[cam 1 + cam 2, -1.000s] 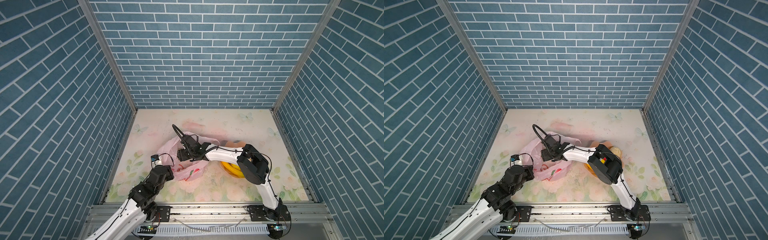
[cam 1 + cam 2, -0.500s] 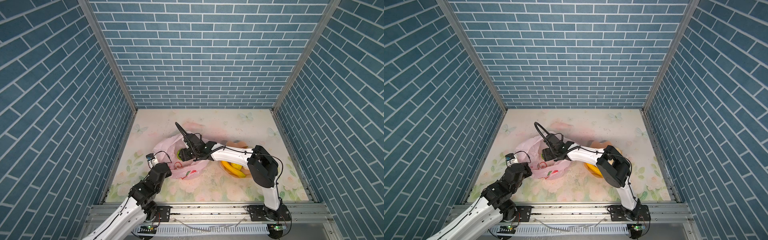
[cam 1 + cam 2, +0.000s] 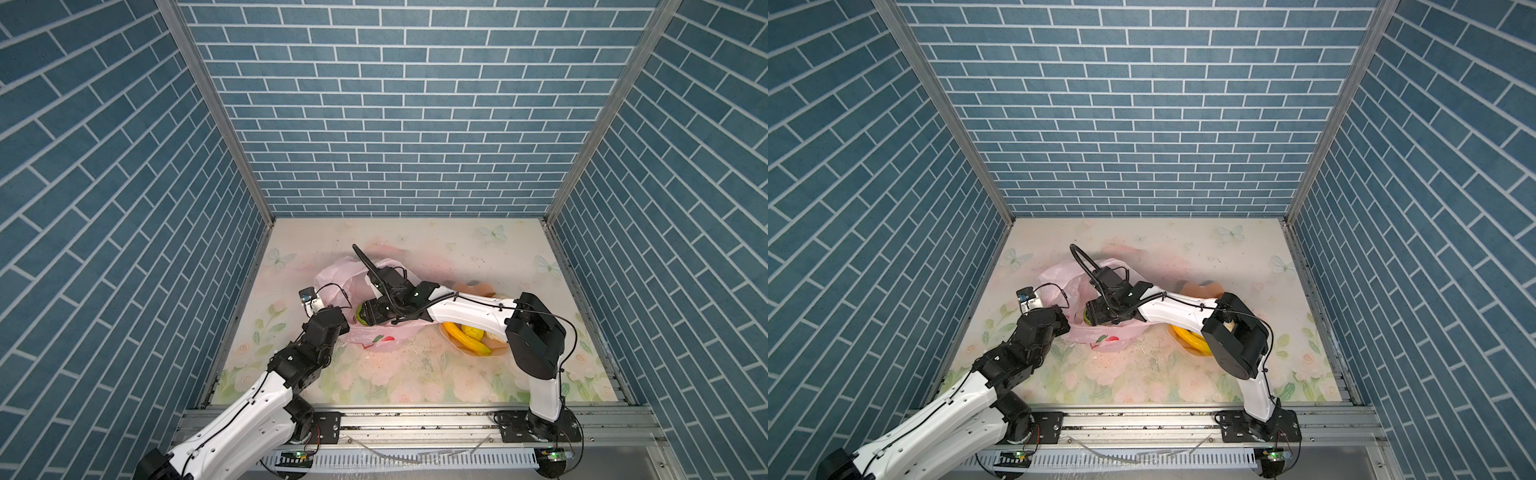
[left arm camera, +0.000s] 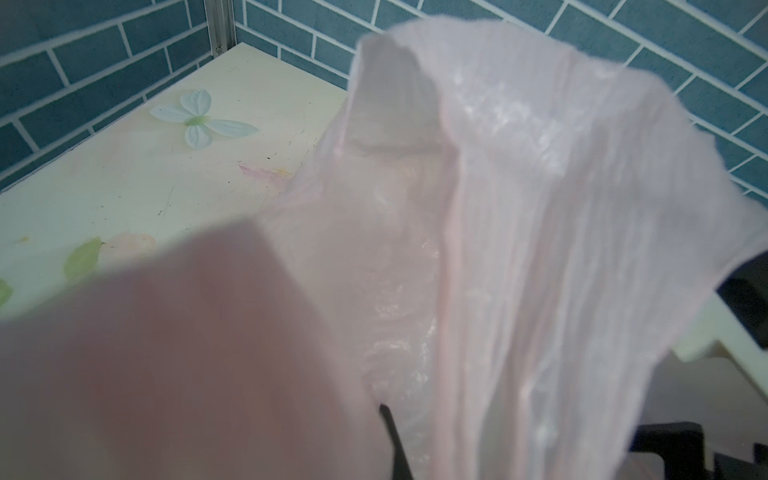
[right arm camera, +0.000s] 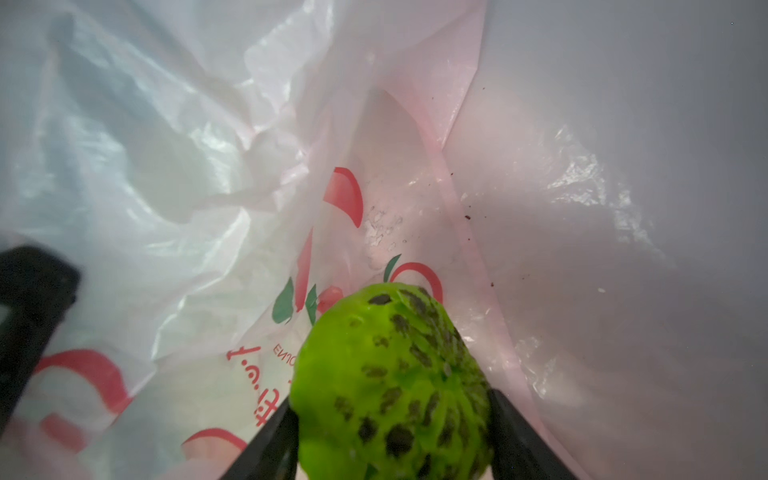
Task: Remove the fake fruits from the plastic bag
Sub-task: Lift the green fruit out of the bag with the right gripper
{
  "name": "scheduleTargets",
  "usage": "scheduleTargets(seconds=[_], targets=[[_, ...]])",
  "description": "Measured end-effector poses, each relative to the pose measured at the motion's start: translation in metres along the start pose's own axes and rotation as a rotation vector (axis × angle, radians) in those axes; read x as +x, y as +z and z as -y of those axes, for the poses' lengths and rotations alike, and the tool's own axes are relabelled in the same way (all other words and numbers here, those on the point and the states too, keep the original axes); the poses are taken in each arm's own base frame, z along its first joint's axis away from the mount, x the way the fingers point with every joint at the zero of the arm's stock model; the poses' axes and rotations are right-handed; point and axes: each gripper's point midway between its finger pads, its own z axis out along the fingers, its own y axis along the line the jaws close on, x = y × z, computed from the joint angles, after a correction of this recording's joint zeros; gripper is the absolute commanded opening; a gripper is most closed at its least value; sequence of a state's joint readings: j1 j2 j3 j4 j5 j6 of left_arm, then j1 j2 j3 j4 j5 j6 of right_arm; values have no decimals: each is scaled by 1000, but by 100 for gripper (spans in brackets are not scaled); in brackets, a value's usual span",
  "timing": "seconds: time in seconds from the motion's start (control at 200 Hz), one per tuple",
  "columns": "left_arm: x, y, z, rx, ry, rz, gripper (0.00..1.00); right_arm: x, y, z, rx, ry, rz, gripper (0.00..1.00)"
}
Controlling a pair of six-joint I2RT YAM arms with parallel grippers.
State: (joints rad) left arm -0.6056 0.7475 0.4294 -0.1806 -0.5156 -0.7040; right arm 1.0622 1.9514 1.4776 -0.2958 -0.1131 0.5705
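The right gripper (image 5: 390, 405) grips a bumpy green fruit (image 5: 395, 357) just inside the bag (image 5: 166, 174), and its elbow has swung away from the bag since a second ago, baring more of the banana (image 3: 461, 338) in the bowl (image 3: 471, 286) beside the bag. The left gripper (image 3: 337, 323), clenched on the bag's edge, has lifted it (its fingers are lost behind blurred pink film); the bag's other contents cannot be made out.

The thin translucent pale-pink plastic bag (image 4: 498, 208) is veiling the tips of the left gripper (image 3: 344, 327). The right arm (image 3: 469, 311) is covering half the peach-pink scalloped bowl (image 3: 473, 286). The frame edge is cropping the bumpy green fruit (image 5: 395, 386).
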Motion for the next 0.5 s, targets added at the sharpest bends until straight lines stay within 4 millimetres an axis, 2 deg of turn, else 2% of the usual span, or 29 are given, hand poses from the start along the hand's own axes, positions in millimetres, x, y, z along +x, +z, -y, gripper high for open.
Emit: scheduleTargets(seconds=[0.5], targets=[[-18, 22, 15, -47, 81, 16, 3, -15, -67, -26, -62, -63, 50, 28]])
